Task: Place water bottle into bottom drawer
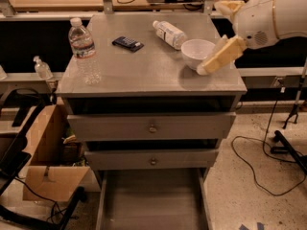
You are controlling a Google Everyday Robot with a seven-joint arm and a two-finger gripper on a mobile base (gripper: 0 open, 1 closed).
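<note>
water bottle [82, 49]: clear ribbed, white cap, red-white band, upright at bench [144, 78] front-left corner | bottom drawer [151, 202]: pulled out, front cut off | pincer [211, 38]: spread, empty (by white bowl [194, 52]; arm cut off right)

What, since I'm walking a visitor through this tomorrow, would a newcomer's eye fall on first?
Probably the robot's pale hand, coming in from the right by the white bowl on the grey cabinet. Next, the water bottle standing upright near the top's left front corner, and the bottom drawer pulled open below.
</note>
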